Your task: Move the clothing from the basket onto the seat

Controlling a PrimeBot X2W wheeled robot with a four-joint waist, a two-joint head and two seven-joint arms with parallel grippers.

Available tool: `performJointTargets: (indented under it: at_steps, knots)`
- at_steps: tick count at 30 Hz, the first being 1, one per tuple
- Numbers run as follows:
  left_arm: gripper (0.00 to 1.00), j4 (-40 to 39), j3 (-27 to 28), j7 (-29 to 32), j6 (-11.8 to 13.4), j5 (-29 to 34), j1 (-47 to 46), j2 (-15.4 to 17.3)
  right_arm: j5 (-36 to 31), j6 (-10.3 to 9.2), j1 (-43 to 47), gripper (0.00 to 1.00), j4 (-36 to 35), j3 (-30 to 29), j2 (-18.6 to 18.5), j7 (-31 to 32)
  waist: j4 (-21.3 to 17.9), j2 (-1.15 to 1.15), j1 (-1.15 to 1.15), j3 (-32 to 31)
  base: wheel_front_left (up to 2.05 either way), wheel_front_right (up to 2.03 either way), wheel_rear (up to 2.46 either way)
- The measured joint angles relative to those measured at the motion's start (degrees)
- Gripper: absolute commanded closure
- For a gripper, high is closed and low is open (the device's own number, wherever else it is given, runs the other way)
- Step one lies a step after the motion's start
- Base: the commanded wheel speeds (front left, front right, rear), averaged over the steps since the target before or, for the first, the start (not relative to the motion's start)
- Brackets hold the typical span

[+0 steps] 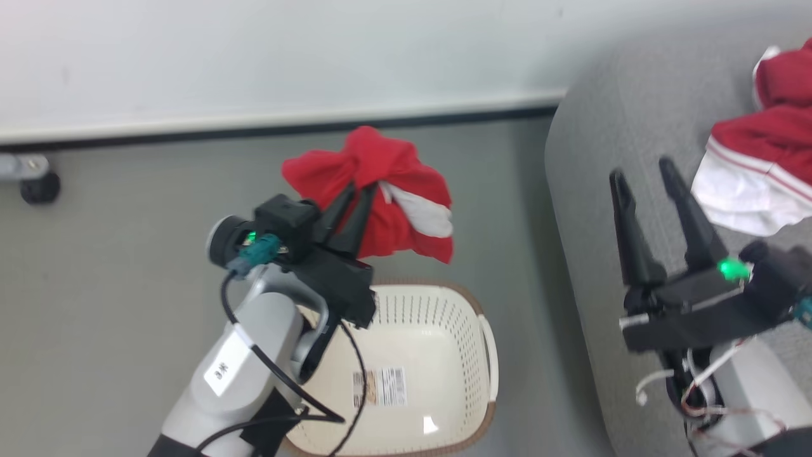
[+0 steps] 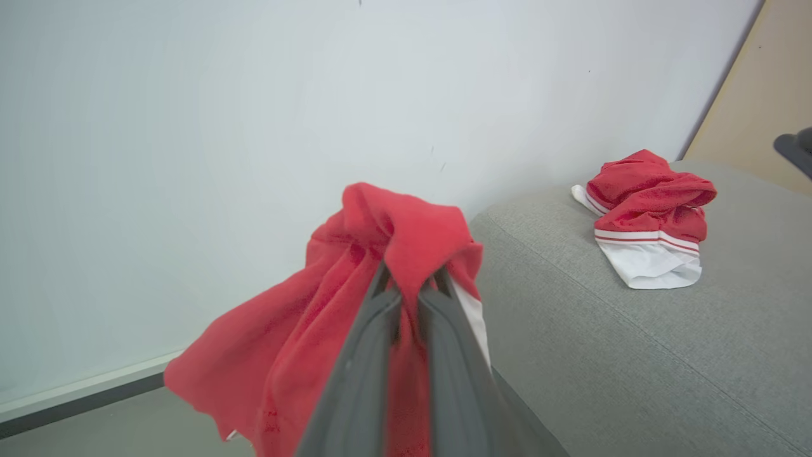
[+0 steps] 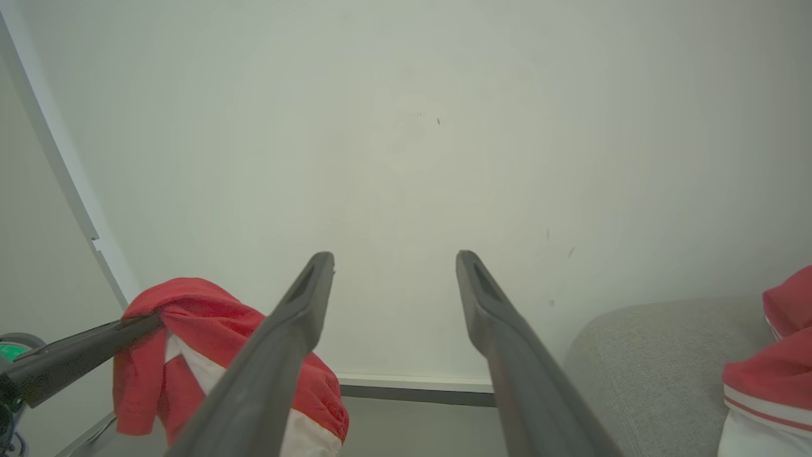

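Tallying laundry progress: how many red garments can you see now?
2: one red garment pinched in the left gripper, raised clear of the basket; one heap on the sofa. That heap may hold more than one piece.

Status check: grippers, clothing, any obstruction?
Left gripper shut on red garment, held clear of basket. Right gripper open, empty, by seat. More clothing lies on seat. Path looks clear.
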Motion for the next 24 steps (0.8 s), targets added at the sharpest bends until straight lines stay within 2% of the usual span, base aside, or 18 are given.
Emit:
performJointTargets:
  at_steps: [7,15,24]
  knots:
    - [1.00,-4.01,-1.36,0.00,-0.01,-0.05,-0.01,-0.12,0.70,0.00,4.21,0.00,1.29,3.36,0.33,0.01,0.57,0.00,0.00,-5.06,0.00,0.00,0.00]
    - [1.00,-8.25,-1.91,-0.01,0.01,-0.24,0.60,-0.11,0.87,0.00,8.30,0.00,-0.74,6.16,0.23,0.01,0.62,0.00,0.00,-10.75,0.00,0.00,0.00]
    - [1.00,-11.16,-2.47,0.65,0.62,-1.07,2.24,-0.11,1.00,0.00,9.14,0.00,-3.27,10.23,-0.33,0.01,0.10,0.00,0.01,-13.02,0.00,0.00,0.00]
